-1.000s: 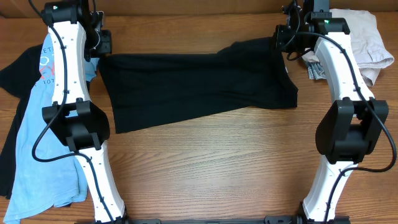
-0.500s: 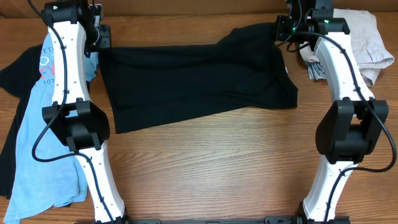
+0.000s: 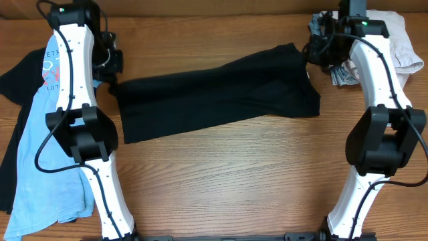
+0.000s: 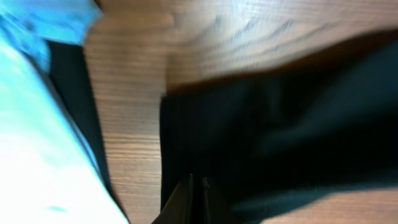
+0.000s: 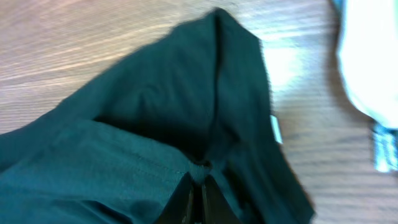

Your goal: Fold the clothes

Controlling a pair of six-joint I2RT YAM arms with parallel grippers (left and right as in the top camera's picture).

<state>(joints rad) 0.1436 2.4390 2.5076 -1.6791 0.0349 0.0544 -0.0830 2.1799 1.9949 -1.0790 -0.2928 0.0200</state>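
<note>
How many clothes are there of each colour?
Black: 2, the middle black garment and the left black shirt
Blue: 1, the blue shirt
White: 1, the white garment
Grey: 1, the small grey piece, unclear what
Total: 5

Centre: black garment (image 3: pixel 214 90), plain, no print; small white tag (image 5: pixel 275 130) at edge. table (image 3: pixel 234 181): mid-brown wood, streaky grain. Left: light blue tee (image 3: pixel 33 167), white and red lettering, over second black cloth (image 3: pixel 10 80). Top right: off-white cloth (image 3: pixel 394 37); beside it grey-white patterned scrap (image 3: pixel 341 75). arms (image 3: pixel 70 67): white, black joints.
</note>
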